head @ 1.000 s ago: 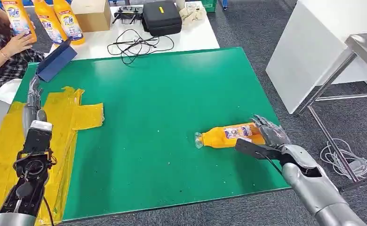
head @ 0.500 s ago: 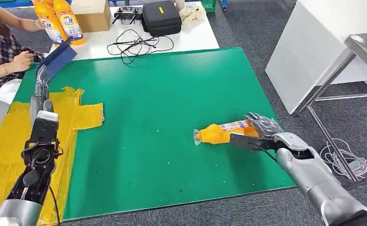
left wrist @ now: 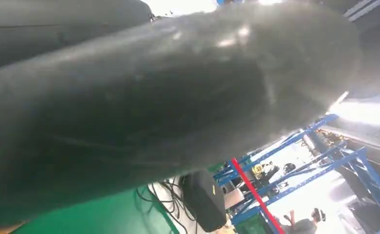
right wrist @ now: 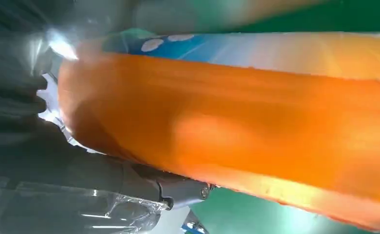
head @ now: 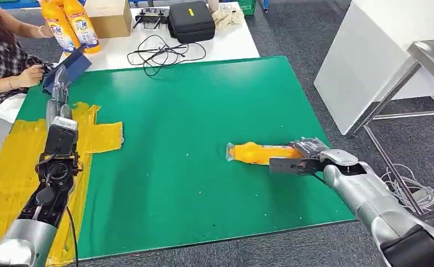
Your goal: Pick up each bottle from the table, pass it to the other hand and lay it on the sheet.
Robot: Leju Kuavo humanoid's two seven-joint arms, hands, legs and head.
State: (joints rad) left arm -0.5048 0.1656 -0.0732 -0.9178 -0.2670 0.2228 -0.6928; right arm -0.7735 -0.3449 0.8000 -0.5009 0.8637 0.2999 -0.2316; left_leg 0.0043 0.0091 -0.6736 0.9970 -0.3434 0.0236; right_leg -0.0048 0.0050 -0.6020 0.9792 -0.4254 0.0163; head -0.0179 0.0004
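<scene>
Worktop (head: 192, 122): green mat surface, grey carpet floor around.
Sheet (head: 14, 167): yellow, left edge.
Bottle (head: 256, 152): orange, lying right, clamped by right robot hand (head: 306, 156).
Left robot hand (head: 59, 83): state unclear.
Spare bottles (head: 70, 25): 2, white table behind.

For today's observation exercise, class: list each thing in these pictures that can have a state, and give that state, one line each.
orange bottle: on its side, gripped at its base end.
right hand: closed around the bottle.
left hand: raised over the table's far left, holding nothing.
yellow sheet: crumpled, no bottle on it.
black case: closed.
</scene>
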